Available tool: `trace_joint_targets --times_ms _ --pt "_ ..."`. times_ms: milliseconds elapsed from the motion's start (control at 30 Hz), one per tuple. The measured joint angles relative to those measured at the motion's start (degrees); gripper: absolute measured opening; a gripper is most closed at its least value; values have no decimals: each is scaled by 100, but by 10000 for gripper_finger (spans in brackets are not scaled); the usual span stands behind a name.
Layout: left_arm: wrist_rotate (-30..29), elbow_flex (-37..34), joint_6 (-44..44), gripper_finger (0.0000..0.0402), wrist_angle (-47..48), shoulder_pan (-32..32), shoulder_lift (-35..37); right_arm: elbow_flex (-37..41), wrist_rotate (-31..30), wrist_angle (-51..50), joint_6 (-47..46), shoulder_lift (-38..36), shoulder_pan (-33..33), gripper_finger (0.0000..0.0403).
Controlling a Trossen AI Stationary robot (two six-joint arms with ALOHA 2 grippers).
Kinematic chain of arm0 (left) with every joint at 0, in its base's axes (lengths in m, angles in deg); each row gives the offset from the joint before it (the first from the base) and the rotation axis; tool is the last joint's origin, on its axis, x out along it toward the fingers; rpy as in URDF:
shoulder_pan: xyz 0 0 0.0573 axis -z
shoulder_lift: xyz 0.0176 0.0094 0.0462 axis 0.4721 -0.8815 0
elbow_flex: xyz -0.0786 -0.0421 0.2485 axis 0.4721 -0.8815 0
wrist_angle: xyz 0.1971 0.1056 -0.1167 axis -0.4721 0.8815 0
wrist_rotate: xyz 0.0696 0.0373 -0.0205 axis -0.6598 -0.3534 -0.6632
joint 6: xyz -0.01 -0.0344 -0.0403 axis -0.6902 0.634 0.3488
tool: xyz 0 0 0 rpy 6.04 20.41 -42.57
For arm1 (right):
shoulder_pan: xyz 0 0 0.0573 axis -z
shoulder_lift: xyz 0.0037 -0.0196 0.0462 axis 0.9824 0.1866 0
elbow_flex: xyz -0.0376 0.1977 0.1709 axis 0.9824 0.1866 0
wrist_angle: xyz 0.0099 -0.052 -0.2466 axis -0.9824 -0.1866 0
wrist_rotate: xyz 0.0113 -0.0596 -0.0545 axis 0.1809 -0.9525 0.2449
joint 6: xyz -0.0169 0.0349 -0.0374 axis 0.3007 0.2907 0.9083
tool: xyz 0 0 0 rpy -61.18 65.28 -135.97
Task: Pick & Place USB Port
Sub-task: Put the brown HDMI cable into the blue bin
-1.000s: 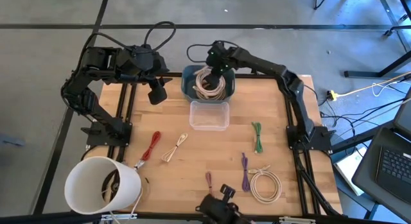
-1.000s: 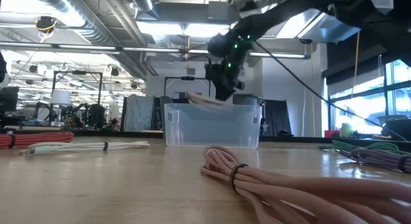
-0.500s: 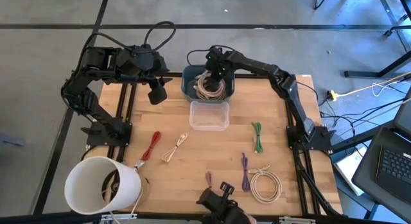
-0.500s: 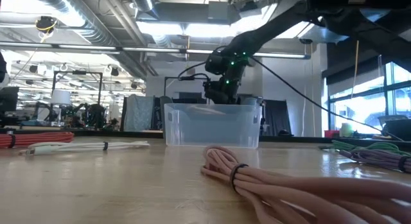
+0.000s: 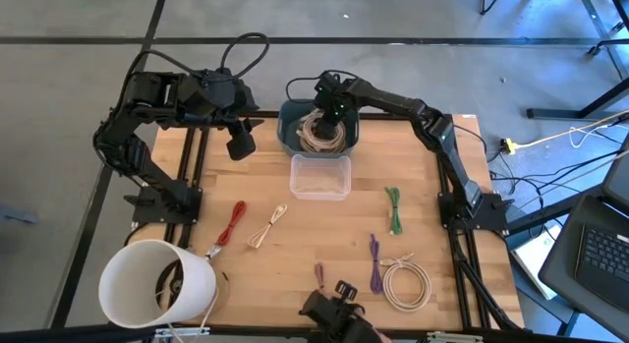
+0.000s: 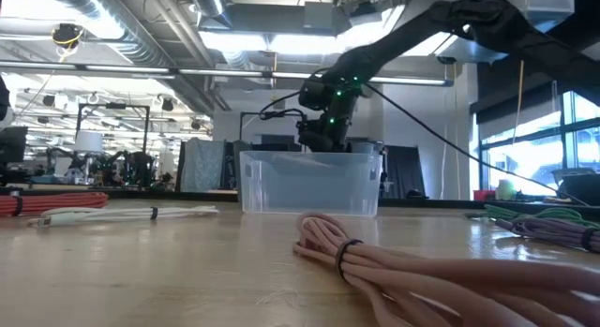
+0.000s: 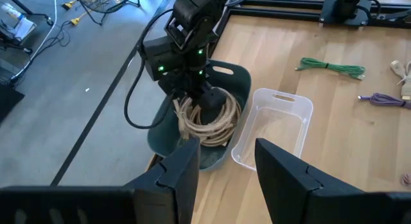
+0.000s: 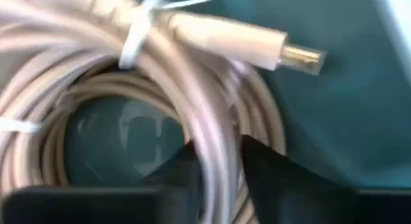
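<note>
A coiled beige USB cable (image 5: 316,135) lies in the teal bin (image 5: 290,137) at the table's far edge, its metal plug (image 8: 302,56) resting on top of the coil. My right gripper (image 5: 329,112) reaches down into the bin and stands open, one finger on either side of some coil strands (image 8: 215,131). My left gripper (image 7: 226,166) hangs open and empty above the table's far left (image 5: 239,142), pointing toward the bin. My right gripper comes at the coil from above, steeply slanted, with a bundle of strands (image 8: 218,140) running between its two fingers. The coil lies on the bin's floor. Whether the fingers touch the strands, I cannot tell.
A clear plastic container (image 5: 319,176) stands just in front of the bin. Loose cables lie nearer: red (image 5: 232,225), beige (image 5: 267,225), green (image 5: 394,209), purple (image 5: 374,262) and a beige coil (image 5: 406,284). A white bucket (image 5: 157,284) stands at the near left corner.
My right gripper has gone down into the teal bin with the beige coil. The coil hung above the bin's rim before and now lies inside the bin.
</note>
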Motion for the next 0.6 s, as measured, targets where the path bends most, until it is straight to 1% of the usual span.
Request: trace_joint_targets --times_ms 133,200,267,367,500,533,600 --pt "0 0 78 143 0 -1 0 -298 17 -271 -43 20 -38 191" --pt "0 0 129 143 0 -1 0 -508 16 -388 -45 20 -59 221" --pt "0 0 131 143 0 -1 0 -820 18 -704 -126 20 -84 240" --pt "0 0 152 143 0 -1 0 -1293 -3 -1072 -226 9 -138 250" --pt "-2 -33 190 143 -6 0 0 -2142 -313 -2288 -136 3 -290 245" --pt "-1 -62 189 143 4 0 1 -2147 -351 -2532 -103 -108 -342 242" --pt "2 -129 196 143 -2 -1 -2 -1772 -271 -2950 -108 -533 -473 233"
